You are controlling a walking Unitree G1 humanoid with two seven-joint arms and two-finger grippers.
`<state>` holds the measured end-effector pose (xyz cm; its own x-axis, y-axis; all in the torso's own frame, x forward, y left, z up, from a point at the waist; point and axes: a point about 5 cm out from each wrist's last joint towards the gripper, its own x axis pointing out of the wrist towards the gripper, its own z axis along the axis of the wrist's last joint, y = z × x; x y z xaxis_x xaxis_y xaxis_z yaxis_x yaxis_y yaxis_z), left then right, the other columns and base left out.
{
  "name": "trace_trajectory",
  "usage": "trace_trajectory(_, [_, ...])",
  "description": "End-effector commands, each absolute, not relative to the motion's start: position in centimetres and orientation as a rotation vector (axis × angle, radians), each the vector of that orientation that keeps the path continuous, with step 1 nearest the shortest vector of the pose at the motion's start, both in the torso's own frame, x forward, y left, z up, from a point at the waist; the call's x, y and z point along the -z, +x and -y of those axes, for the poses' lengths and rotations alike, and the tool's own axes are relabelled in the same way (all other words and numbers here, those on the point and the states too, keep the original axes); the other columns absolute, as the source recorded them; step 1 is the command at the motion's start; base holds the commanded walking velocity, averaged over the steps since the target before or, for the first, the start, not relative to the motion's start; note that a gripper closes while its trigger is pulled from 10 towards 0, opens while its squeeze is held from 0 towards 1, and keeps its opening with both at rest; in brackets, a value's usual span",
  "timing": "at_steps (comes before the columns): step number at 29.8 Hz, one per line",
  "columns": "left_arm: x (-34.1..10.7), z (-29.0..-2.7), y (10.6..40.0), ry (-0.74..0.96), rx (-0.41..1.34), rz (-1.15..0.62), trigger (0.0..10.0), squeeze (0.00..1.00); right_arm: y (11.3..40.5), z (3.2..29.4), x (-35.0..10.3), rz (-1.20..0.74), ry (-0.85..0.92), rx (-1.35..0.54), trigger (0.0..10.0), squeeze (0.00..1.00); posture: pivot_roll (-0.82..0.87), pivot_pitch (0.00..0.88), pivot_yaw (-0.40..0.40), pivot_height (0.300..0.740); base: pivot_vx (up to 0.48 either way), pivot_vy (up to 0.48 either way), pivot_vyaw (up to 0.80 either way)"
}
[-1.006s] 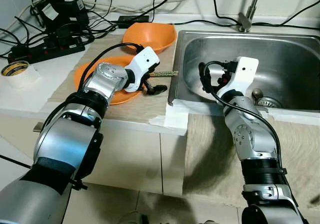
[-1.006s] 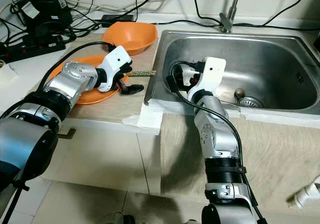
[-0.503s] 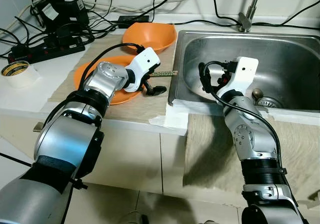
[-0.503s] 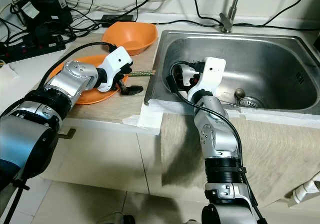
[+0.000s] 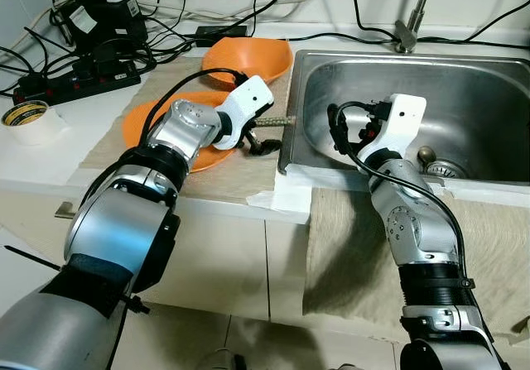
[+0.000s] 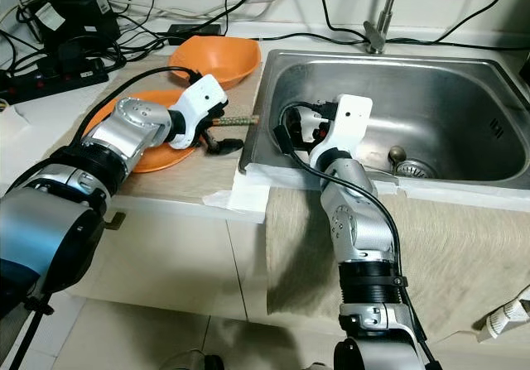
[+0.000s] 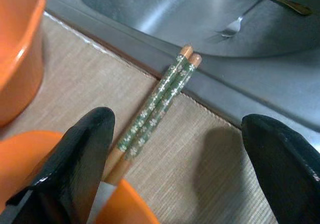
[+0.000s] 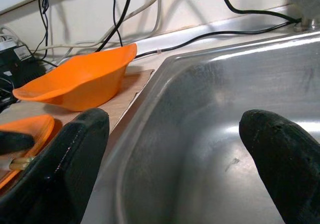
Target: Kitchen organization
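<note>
Since 1 s ago, left gripper (image 7: 175, 154) has shifted toward sink (image 5: 464, 80); jaws spread, chopsticks (image 7: 157, 101) lie between them w/ tips at sink edge, unheld. Right gripper (image 8: 175, 159) spread inside sink. Risk: off-centre closing could nudge chopsticks in.

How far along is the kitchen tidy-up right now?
Early. Nothing looks put away yet: orange bowl and orange plate sit on the counter. In hand: the left hand is open around the chopsticks, not gripping. Left: a fork in the sink; the right hand hangs open there.
</note>
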<state>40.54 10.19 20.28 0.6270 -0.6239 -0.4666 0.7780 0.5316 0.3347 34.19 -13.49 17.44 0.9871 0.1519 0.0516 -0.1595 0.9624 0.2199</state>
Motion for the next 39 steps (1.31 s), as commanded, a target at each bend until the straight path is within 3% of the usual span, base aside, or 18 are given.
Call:
trace_trajectory(1, [-20.9, -10.1, 40.8, 0.575, 0.834, -0.3, 10.0, 0.0, 33.8, 13.4, -17.5, 0.032, 0.217, -0.157, 10.0, 0.0, -0.14, 0.0, 0.099, 0.732, 0.0, 0.0, 0.0])
trace_trajectory(26, [-19.2, -10.0, 40.7, 0.556, 0.741, -0.38, 10.0, 0.0, 30.7, 14.2, -17.7, 0.03, 0.196, -0.151, 10.0, 0.0, -0.25, 0.0, 0.111, 0.732, 0.0, 0.0, 0.0])
trace_trajectory(27, [-19.1, -10.1, 40.7, 0.554, 0.739, -0.387, 8.8, 0.0, 30.7, 14.3, -17.7, 0.029, 0.196, -0.151, 10.0, 0.0, -0.25, 0.0, 0.11, 0.732, 0.0, 0.0, 0.0])
trace_trajectory(28, [-19.0, -10.2, 40.6, 0.55, 0.735, -0.393, 2.2, 0.0, 30.7, 14.3, -17.8, 0.029, 0.195, -0.149, 10.0, 0.0, -0.25, 0.0, 0.11, 0.732, 0.0, 0.0, 0.0])
trace_trajectory(29, [-19.0, -10.2, 40.6, 0.55, 0.735, -0.393, 2.2, 0.0, 30.7, 14.3, -17.8, 0.029, 0.195, -0.149, 10.0, 0.0, -0.25, 0.0, 0.11, 0.732, 0.0, 0.0, 0.0])
trace_trajectory(30, [-18.9, -10.2, 40.6, 0.551, 0.734, -0.397, 0.0, 0.0, 30.6, 14.4, -17.9, 0.029, 0.194, -0.148, 10.0, 0.0, -0.25, 0.0, 0.11, 0.732, 0.0, 0.0, 0.0])
trace_trajectory(39, [-19.0, -10.8, 40.7, 0.522, 0.714, -0.416, 0.0, 0.0, 30.6, 14.4, -18.1, 0.024, 0.195, -0.147, 10.0, 0.0, -0.24, 0.0, 0.111, 0.732, 0.0, 0.0, 0.0])
